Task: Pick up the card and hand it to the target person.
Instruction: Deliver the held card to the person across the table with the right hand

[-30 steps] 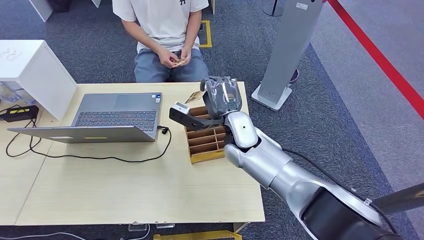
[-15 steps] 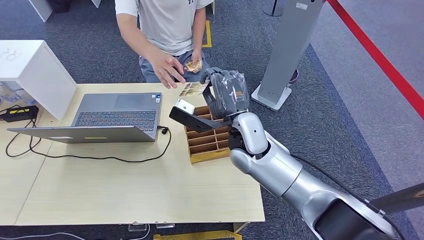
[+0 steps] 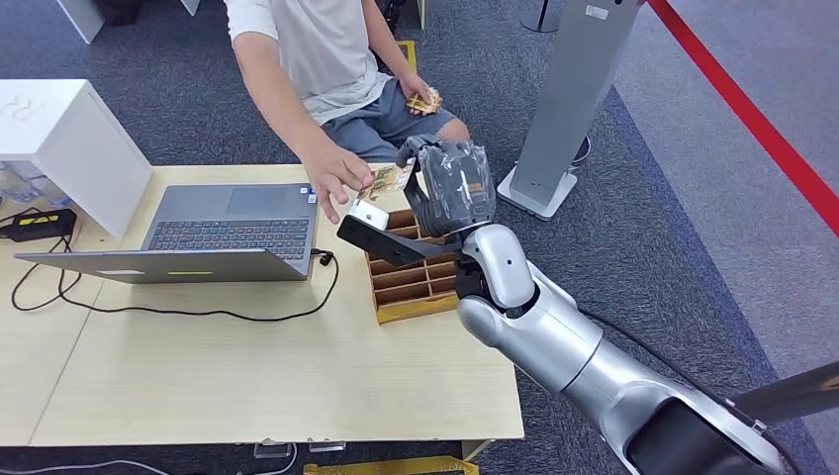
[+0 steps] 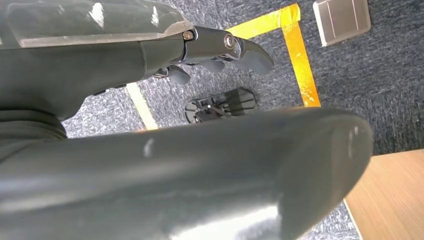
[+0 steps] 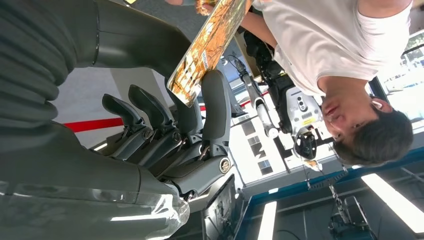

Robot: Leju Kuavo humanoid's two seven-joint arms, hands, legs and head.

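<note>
While pinched by one end in the right robot hand point(image 3: 450, 188), card point(image 3: 381, 179) looks thin, light, stiff, slick; best taken by its free end. Left robot hand point(image 4: 220, 50): grip unclear.

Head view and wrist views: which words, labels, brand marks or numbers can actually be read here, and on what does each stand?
None can be read with certainty.
White box: faint grey mark on its top, too pale to read.
Card held by the right hand: printed picture and a small white label, too small.
Laptop: corner sticker, blurred.
Grey pillar: white label, illegible.
</note>
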